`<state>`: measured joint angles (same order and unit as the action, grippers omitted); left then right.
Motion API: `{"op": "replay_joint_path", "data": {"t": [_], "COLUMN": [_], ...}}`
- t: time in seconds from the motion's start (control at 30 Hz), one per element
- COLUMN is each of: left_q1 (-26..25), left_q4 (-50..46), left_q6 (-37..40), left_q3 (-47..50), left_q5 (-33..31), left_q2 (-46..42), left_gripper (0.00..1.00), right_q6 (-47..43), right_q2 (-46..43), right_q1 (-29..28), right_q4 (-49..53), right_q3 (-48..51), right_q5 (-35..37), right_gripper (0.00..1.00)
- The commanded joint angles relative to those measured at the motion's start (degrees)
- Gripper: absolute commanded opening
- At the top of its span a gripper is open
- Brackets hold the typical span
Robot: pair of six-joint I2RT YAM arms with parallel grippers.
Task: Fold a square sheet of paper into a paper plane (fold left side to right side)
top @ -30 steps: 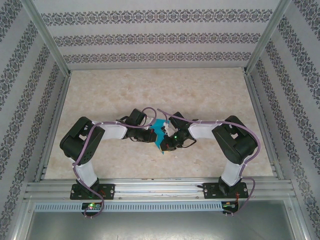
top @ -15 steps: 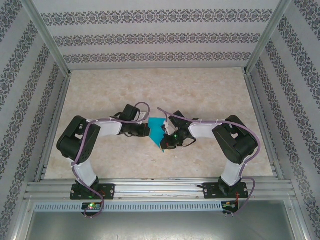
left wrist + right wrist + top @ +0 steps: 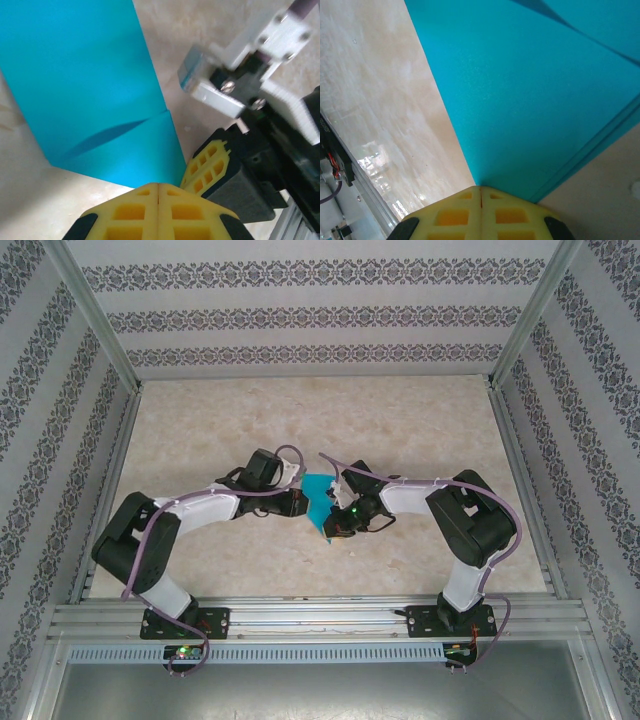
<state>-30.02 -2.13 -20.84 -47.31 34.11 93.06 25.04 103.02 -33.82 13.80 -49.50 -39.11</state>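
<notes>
Tabletop (image 3: 420,440), paper (image 3: 318,500) between jaws

The left arm (image 3: 215,506) and right arm (image 3: 410,500) share white link shells between bulky black joint housings, black base plates (image 3: 185,622) and a lilac cable (image 3: 140,550) looping along each. A small green light (image 3: 356,510) glows at the right wrist. The left gripper (image 3: 158,187) and right gripper (image 3: 480,190) carry yellow pads (image 3: 127,215) moulded with square pockets and edged in black, and silver screws (image 3: 228,87) stud a white bracket (image 3: 215,95)
</notes>
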Motion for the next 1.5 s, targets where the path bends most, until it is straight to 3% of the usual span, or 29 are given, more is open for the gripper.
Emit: {"op": "replay_joint_path", "data": {"t": [0.0, 0.63, 1.07, 1.47], "left_q1": [-0.4, -0.4, -1.2, -1.6], "left_q4": [1.3, 3.9, 0.0, -5.7], "left_q6": [1.6, 3.8, -1.5, -4.1], "left_q3": [-2.2, -2.8, -0.7, -4.5], "left_q5": [1.3, -2.5, -5.4, -5.4], "left_q2": [3.4, 13.1, 11.7, 13.2], "left_gripper": [0.06, 0.05, 0.00, 0.00], "right_q6": [-1.8, -1.9, 5.3, 11.3], "right_q2": [2.9, 2.5, -4.8, 0.6], "right_q1": [1.3, 1.7, 1.3, -0.7], "right_q4": [6.4, 6.8, 0.5, -6.9], "right_q3": [2.1, 1.5, 0.4, -1.0], "right_q5": [9.3, 7.4, 0.3, 2.5], "right_gripper": [0.00, 0.00, 0.00, 0.00]}}
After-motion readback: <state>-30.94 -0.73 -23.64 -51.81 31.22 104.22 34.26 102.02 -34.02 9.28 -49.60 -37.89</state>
